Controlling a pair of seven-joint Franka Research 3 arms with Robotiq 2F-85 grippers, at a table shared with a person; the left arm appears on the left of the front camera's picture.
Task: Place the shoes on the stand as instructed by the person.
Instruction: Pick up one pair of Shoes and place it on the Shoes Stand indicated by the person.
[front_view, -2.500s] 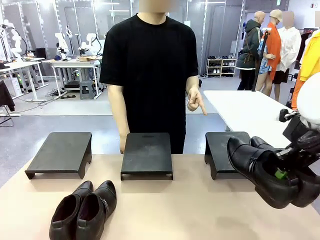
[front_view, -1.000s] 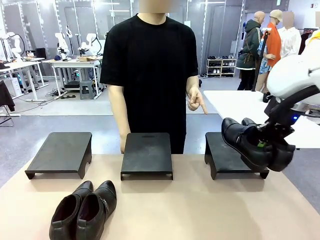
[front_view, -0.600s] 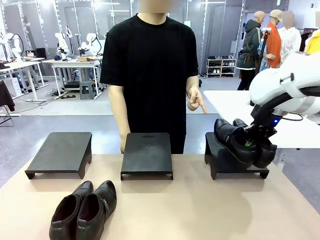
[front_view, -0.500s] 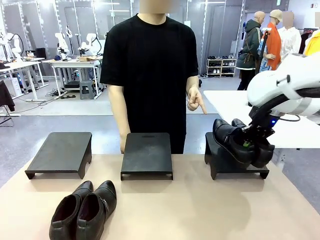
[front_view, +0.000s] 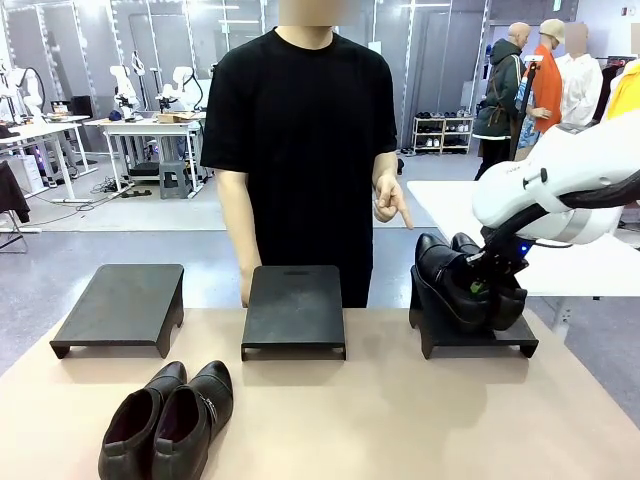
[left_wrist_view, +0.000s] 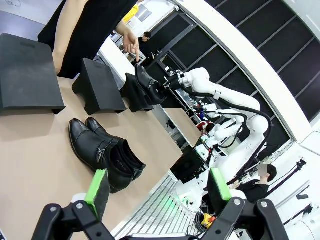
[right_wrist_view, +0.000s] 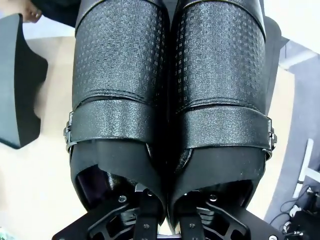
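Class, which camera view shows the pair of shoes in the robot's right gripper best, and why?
The front view: the held pair shows nearly whole, tilted at the right stand. The right wrist view gives its textured uppers and straps close up; the left wrist view has it small and distant.

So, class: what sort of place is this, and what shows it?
Probably a robotics lab or test hall: the right gripper holds a pair of shoes at a stand, with workbenches and a shoe rack behind.
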